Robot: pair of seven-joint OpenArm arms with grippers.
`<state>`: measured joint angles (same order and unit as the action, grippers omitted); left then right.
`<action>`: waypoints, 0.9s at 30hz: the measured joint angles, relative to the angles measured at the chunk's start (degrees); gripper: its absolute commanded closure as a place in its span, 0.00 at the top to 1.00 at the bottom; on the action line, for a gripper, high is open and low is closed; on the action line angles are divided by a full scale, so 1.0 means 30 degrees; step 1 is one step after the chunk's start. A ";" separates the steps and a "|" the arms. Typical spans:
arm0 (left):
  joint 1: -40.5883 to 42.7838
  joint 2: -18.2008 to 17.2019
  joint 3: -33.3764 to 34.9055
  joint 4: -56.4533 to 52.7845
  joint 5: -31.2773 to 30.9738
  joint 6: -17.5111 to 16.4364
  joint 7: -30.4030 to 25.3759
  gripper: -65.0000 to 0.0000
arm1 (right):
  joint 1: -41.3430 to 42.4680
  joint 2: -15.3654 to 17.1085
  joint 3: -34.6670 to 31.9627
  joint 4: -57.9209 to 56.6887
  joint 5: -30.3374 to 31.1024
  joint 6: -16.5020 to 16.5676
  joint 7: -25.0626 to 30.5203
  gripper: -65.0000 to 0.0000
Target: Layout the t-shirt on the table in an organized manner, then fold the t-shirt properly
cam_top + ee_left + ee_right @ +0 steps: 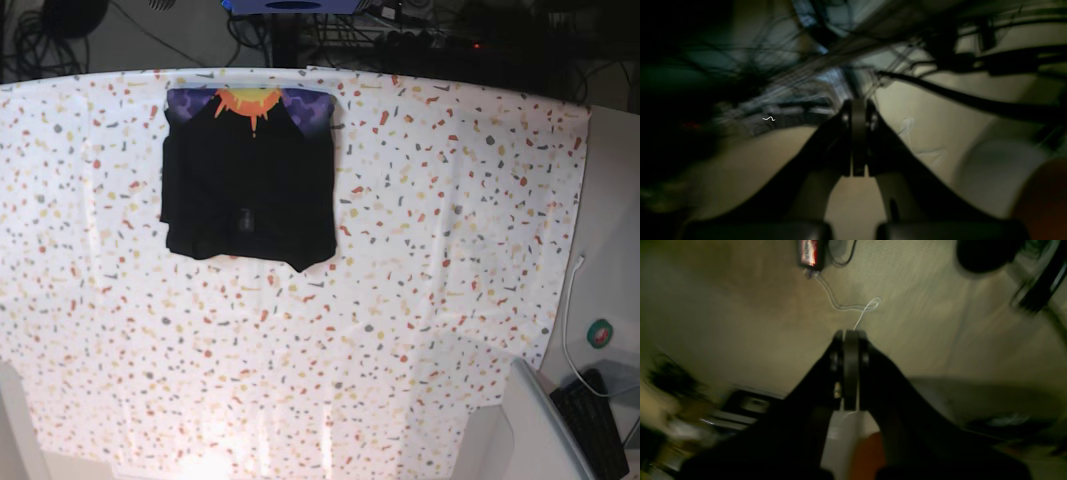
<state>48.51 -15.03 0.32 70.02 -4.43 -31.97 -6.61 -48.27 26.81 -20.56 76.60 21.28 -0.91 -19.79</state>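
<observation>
**Folded shirt lying on the speckled surface, both pincers closed and empty**

The surface (450,250) is taking up nearly the whole base view, a broad spread of white cloth flecked with red, orange, yellow and grey, reaching from the far edge down to the near one. Beyond its far edge, dark cables (60,30) and equipment are crowding the floor. To the right, a plain pale side surface (615,200) is running alongside, with a thin white cord (566,330) trailing down it, a small green round object (600,334) sitting near it and a black keyboard (592,420) poking in at the lower corner.

The t-shirt (250,190) is lying flat on the far left part of the surface as a compact black rectangle, its orange sunburst and purple print showing along the far edge. Nothing is touching it.

Neither arm is showing in the base view. Each wrist camera is looking out at blurred room, not at the shirt. The left pincer (858,110) is pointing at a tangle of dark cables, its jaws pressed together with nothing between them. The right pincer (850,340) is closed the same way, facing a pale floor with a looped white wire (853,306) and a small dark device (810,253). Both are well apart from the shirt.
</observation>
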 measured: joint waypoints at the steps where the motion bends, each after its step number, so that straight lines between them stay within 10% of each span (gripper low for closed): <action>1: -0.0860 -0.0022 0.0758 -0.1931 0.0007 -0.0058 -0.0561 0.00 | 0.1107 -0.0262 -0.0714 -0.1413 -0.0583 -0.0087 -0.0066 0.00; 4: -0.3453 0.0488 0.2907 -0.8182 -0.0080 0.1290 -0.2761 0.00 | 0.4102 -0.0634 -0.2951 -0.6404 -0.1180 0.0029 0.0933 0.00; 10: -1.0185 0.3337 0.6594 -2.3343 -0.0131 0.5654 -0.8349 0.00 | 0.9974 -0.3468 -0.9326 -1.9853 -0.1224 -0.0160 0.9377 0.00; 14: -1.0936 0.4306 0.6586 -2.3190 -0.0138 0.5515 -0.9522 0.00 | 1.0775 -0.5333 -0.9486 -2.4691 -0.1239 -0.0175 1.4644 0.00; 27: -1.1147 0.4065 0.1974 -2.0677 -0.0066 0.5523 -0.7526 0.00 | 1.0724 -0.5457 -0.7009 -2.3817 -0.1239 -0.0168 1.4666 0.00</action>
<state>15.07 -2.83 6.24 7.99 -4.62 -15.40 -29.19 -16.10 10.44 -41.58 5.15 17.56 -1.41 24.21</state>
